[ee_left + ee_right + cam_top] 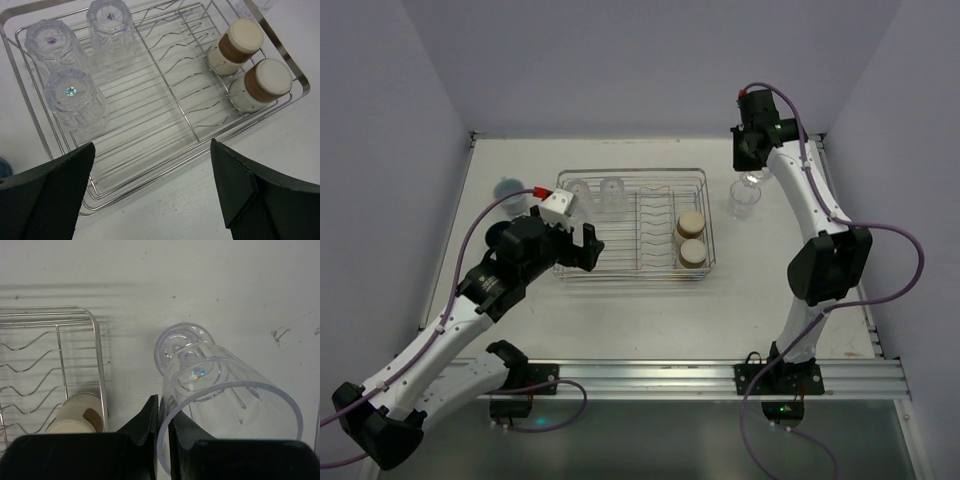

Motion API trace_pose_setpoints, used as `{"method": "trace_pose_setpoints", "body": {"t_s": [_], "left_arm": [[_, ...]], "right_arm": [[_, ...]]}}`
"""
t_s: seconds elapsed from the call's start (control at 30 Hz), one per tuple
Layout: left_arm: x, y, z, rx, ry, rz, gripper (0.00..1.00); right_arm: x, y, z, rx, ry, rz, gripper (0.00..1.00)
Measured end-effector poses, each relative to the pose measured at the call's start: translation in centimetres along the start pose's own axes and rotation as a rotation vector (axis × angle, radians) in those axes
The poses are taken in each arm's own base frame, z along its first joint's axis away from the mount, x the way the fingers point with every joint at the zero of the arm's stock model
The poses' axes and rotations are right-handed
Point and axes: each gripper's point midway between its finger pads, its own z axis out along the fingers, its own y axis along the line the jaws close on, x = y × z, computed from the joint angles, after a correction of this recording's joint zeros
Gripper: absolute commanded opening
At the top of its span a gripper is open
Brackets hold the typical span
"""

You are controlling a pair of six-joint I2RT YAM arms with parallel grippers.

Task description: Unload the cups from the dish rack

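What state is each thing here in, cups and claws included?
Clear tumblers: three, upside down in the rack.
Cream cups: two, in the rack.
Held tumbler: upright beside the rack, rim pinched.
Dark blue cup: on the table, outside the rack.
Dish rack: five cups inside.
Left gripper: open, empty.
Right gripper: shut on held tumbler.

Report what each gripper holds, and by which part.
Right gripper pinches the clear plastic tumbler by the wall at its rim. Left gripper, open above the silver wire dish rack, holds nothing.

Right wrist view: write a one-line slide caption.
Right gripper pinches the rim of a clear tumbler, mouth up, just outside the dish rack corner; one tan cup shows inside.
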Motion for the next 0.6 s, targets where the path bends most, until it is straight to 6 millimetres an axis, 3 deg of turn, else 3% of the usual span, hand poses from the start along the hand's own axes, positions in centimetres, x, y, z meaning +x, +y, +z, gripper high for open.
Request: {"method": "trace_pose_setpoints", "body": {"t_s": [0.3, 0.6], "left_arm": [[0.1, -0.3, -0.7, 0.027, -0.018, 0.012, 1.00], [0.1, 0.1, -0.5, 0.017, -0.015, 0.006, 1.00]], "right_arm": [[2.5, 0.4, 4.0, -0.002, 0.121, -0.037, 0.00], [3.1, 1.0, 5.6, -0.026, 0.149, -0.048, 0.00]]}}
